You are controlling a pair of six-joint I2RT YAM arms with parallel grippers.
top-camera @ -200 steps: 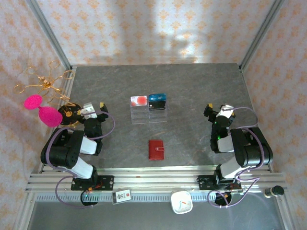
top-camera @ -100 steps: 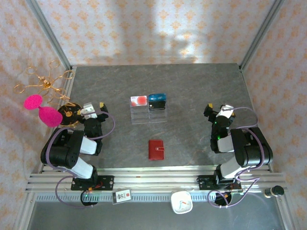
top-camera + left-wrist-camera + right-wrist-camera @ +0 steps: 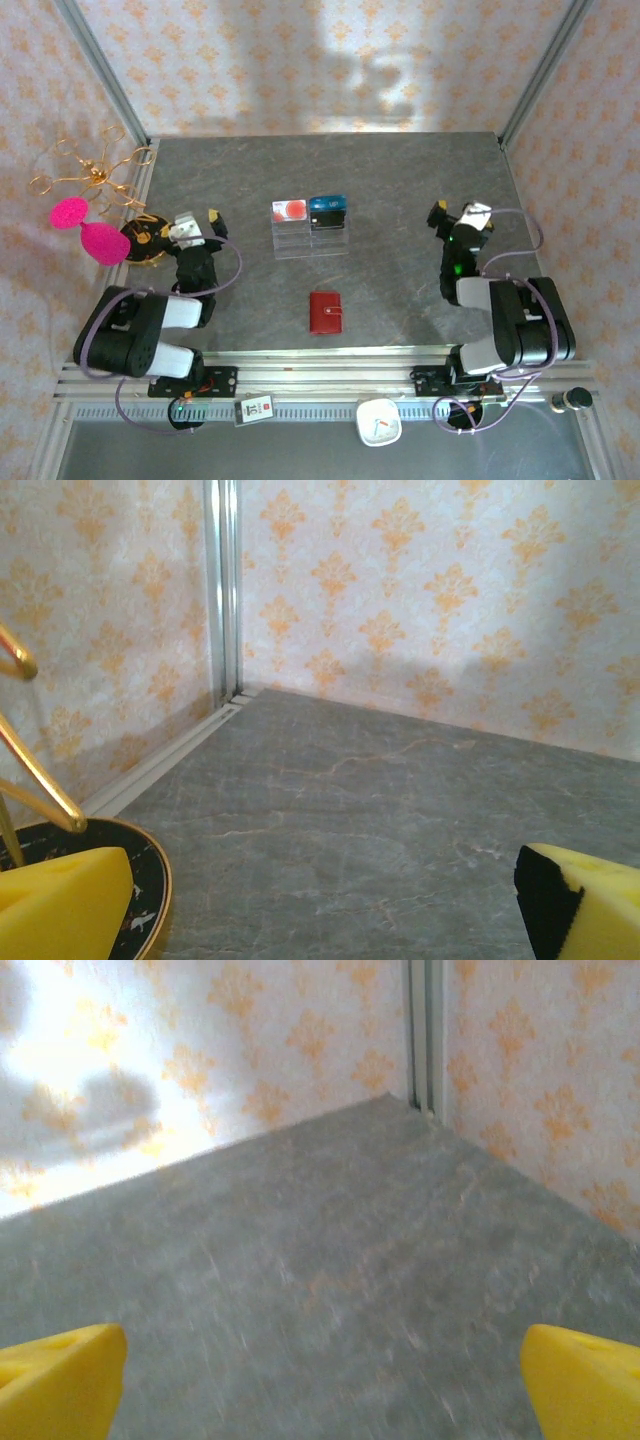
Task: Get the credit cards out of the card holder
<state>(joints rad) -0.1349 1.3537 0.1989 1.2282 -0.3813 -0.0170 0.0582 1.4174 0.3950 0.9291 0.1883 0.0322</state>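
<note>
The card holder (image 3: pixel 326 312), a small red wallet folded shut with its snap tab on the right, lies flat near the table's front middle. The credit cards are out of sight inside it. My left gripper (image 3: pixel 196 226) stands at the left side of the table, far from the wallet, open with nothing between its yellow fingertips (image 3: pixel 60 900). My right gripper (image 3: pixel 460 218) hovers at the right side, also well apart from the wallet, open and empty, its yellow fingertips (image 3: pixel 585 1380) spread over bare table.
A clear acrylic tiered stand (image 3: pixel 311 240) behind the wallet carries a red-and-white item (image 3: pixel 289 209) and a blue item (image 3: pixel 327 206). A black gold-rimmed dish (image 3: pixel 140 243) with gold wire and pink ornaments (image 3: pixel 85 225) sits at the left edge, close to my left gripper.
Both arms have shifted: their elbows rose and both grippers moved slightly up and away. The right wrist view is blurred by motion. The wallet has not moved.
</note>
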